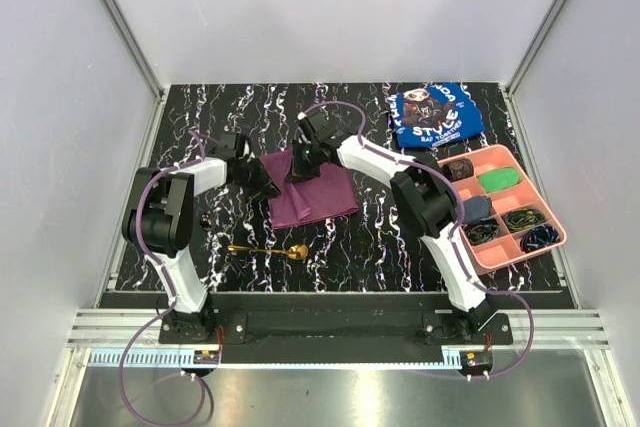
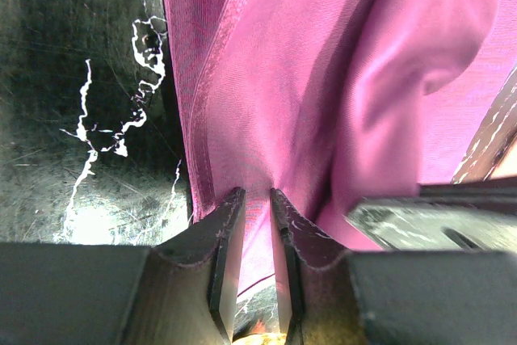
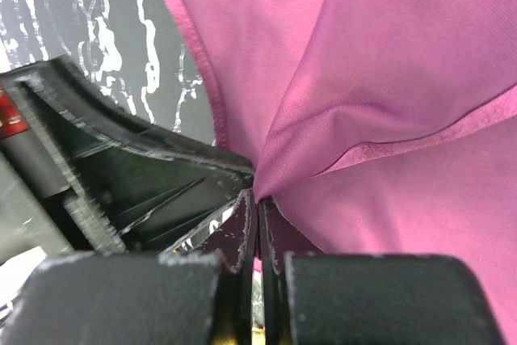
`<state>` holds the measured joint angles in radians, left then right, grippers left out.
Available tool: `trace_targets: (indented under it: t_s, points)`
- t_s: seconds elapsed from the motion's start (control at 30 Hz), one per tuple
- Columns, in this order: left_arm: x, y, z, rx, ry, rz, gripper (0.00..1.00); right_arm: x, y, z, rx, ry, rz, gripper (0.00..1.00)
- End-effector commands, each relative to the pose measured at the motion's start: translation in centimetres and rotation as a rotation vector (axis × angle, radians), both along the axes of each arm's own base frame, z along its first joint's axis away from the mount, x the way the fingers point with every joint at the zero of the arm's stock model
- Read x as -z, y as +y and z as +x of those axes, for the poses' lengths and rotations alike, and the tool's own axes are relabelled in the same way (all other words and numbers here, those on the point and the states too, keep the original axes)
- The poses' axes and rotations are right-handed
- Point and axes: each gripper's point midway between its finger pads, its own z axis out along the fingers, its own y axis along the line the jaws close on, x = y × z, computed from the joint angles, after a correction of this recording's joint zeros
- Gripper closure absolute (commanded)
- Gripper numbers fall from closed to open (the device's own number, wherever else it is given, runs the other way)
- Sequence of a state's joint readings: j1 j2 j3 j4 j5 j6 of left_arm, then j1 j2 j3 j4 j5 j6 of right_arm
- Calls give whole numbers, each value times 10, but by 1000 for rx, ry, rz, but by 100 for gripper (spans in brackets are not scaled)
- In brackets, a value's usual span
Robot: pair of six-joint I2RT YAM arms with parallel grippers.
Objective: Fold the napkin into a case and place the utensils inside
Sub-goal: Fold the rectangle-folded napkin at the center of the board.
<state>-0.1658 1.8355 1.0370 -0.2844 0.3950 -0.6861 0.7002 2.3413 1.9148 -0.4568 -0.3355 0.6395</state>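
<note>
The plum-purple napkin (image 1: 318,195) lies partly folded on the black marbled table, a fold in its left-middle part lifted. My left gripper (image 1: 266,180) is shut on the napkin's left edge; the cloth (image 2: 323,78) puckers between its fingertips (image 2: 258,195). My right gripper (image 1: 300,164) is shut on a fold in the napkin's left-middle part, and the cloth (image 3: 388,78) bunches at its tips (image 3: 258,199). The two grippers are close together; the left one shows in the right wrist view (image 3: 121,175). The gold spoon (image 1: 270,249) lies on the table in front of the napkin, untouched.
A pink compartment tray (image 1: 545,209) with small items stands at the right. A blue cloth with white lettering (image 1: 435,115) lies at the back right. White walls and metal posts bound the table.
</note>
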Motion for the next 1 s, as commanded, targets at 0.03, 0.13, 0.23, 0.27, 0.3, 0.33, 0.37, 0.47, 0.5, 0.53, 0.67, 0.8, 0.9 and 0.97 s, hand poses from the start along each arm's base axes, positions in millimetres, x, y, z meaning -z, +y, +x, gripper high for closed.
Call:
trace_targets:
  t_s: [0.03, 0.13, 0.23, 0.27, 0.3, 0.33, 0.37, 0.47, 0.5, 0.53, 0.67, 0.8, 0.9, 0.97]
  points:
    - [6, 6, -6, -5, -6, 52, 75, -12, 20, 3, -19, -12, 62, 100]
    - [5, 7, -6, -7, -9, 56, 75, -11, 21, 4, -18, -11, 67, 100]
    - [4, 7, -7, -9, -14, 57, 75, -12, 22, 5, -17, -7, 74, 100]
    - [4, 7, -6, -10, -16, 56, 75, -13, 23, 5, -13, -6, 77, 100]
    - [5, 7, -7, -11, -15, 57, 75, -13, 23, 6, -8, -3, 78, 100]
    - [4, 7, -7, -12, -16, 57, 75, -13, 24, 6, -10, -5, 82, 100]
    - [3, 8, -7, -13, -19, 59, 75, -14, 26, 5, -5, 5, 91, 97]
    - [-3, 10, -6, -19, -41, 70, 74, -14, 32, 3, -16, 33, 121, 96]
    - [-8, 11, -5, -22, -54, 73, 74, -12, 34, 1, -20, 40, 123, 96]
    - [-11, 12, -5, -24, -62, 78, 73, -12, 34, 1, -20, 42, 127, 96]
    - [-18, 15, -6, -29, -73, 87, 72, -10, 34, 1, -20, 41, 125, 95]
    - [-25, 19, -6, -40, -87, 92, 72, -11, 35, 1, -27, 43, 128, 84]
    - [-34, 29, -4, -63, -103, 95, 72, -15, 39, -1, -55, 48, 151, 77]
    - [-43, 41, -2, -91, -124, 99, 71, -23, 44, -5, -88, 57, 181, 71]
